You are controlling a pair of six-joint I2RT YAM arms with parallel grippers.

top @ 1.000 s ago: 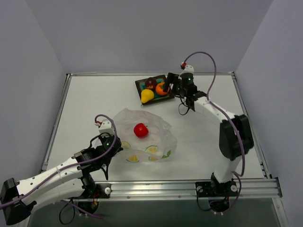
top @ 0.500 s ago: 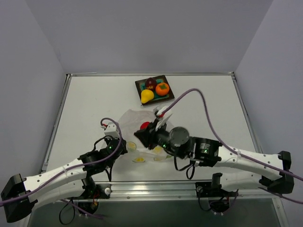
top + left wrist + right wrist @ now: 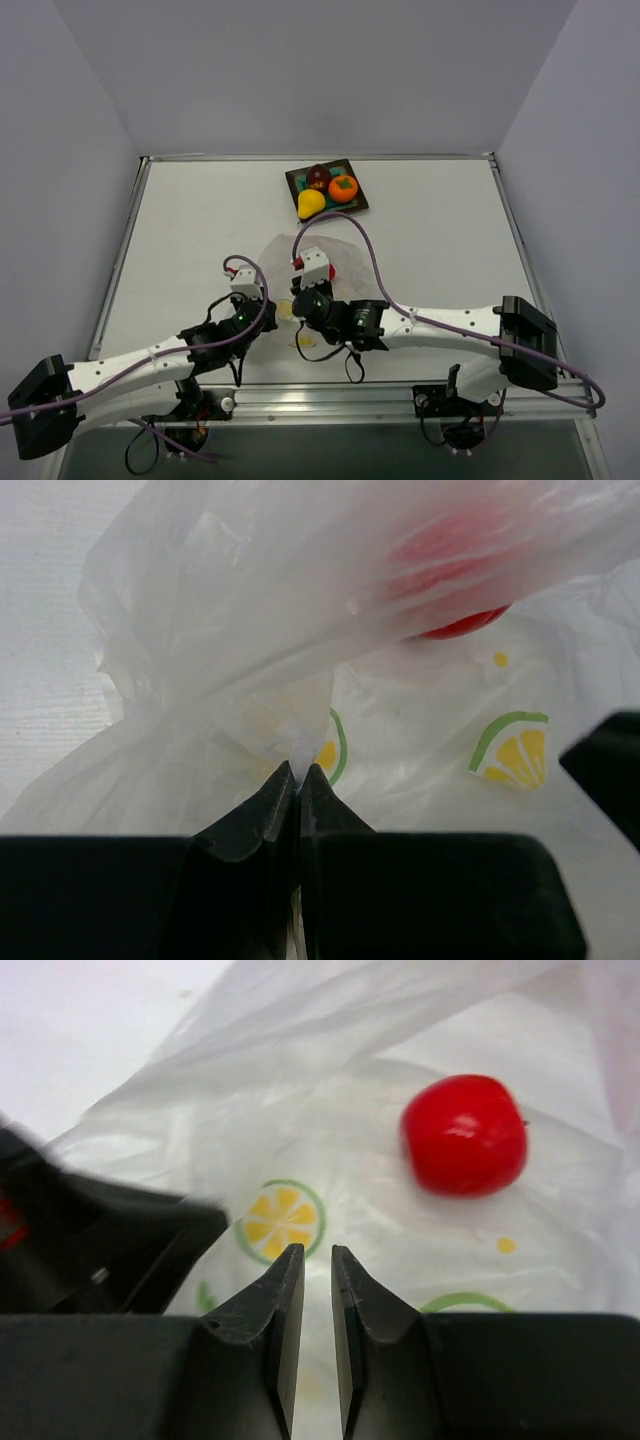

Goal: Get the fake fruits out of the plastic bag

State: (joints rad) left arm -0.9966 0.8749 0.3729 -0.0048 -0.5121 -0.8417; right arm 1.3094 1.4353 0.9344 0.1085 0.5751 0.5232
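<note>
The plastic bag (image 3: 345,262), clear and printed with lemon slices, lies crumpled mid-table. My left gripper (image 3: 298,770) is shut on a fold of its film (image 3: 250,630) at the near-left edge (image 3: 262,310). One bright red round fake fruit (image 3: 465,1133) sits inside the bag, showing as a red blur through the film (image 3: 455,580). My right gripper (image 3: 311,1250) hovers over the bag (image 3: 303,300), jaws a narrow gap apart with nothing between them, and the red fruit lies ahead to its right. The maroon (image 3: 318,176), orange (image 3: 343,187) and yellow (image 3: 311,204) fruits rest on the plate.
The square dark-rimmed teal plate (image 3: 296,178) stands at the back centre of the table. My left gripper (image 3: 100,1240) is close on the left of the right one. A metal rail (image 3: 400,390) runs along the near edge, and grey walls enclose the table.
The right arm swung from the plate down to the bag and its jaws narrowed. The left gripper shifted slightly right, still pinching the bag, which is now more bunched.
</note>
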